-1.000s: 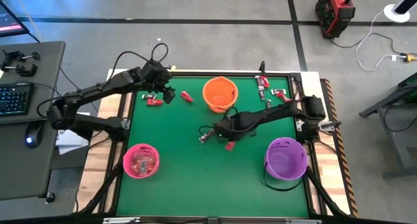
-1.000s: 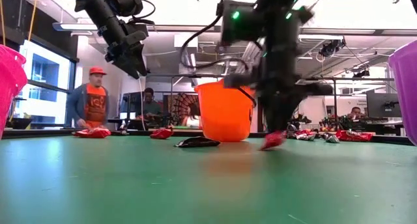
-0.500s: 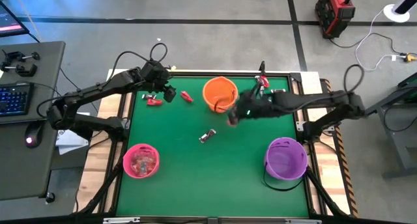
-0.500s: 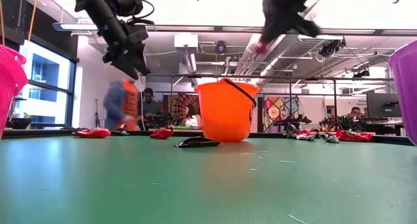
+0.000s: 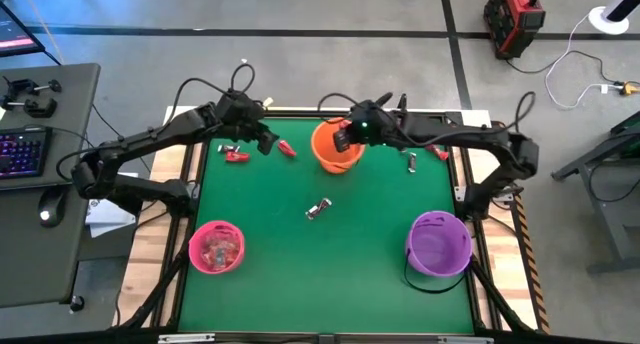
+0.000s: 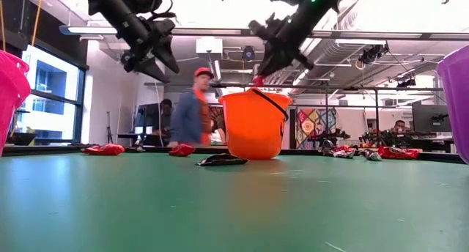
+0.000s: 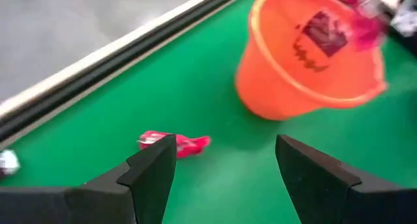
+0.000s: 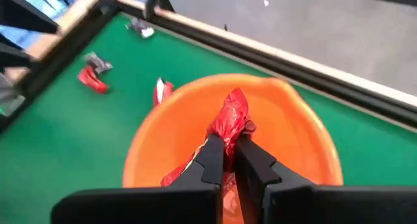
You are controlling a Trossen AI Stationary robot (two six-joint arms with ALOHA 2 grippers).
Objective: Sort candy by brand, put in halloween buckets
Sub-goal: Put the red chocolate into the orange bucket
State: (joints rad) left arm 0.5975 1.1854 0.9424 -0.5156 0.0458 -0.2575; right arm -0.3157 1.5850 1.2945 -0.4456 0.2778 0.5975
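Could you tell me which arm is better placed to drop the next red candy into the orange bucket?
Right: its gripper already holds a red candy above the orange bucket; the left gripper is open, empty.

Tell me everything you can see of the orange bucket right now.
The orange bucket is a small round pail of smooth, plastic-looking material with a thin dark handle and a dark printed face on its wall. It stands upright on the green table, toward the far edge between the two arms. Red wrapped candy lies inside. The right gripper hangs above its open mouth, shut on a red candy. Nothing else touches it.
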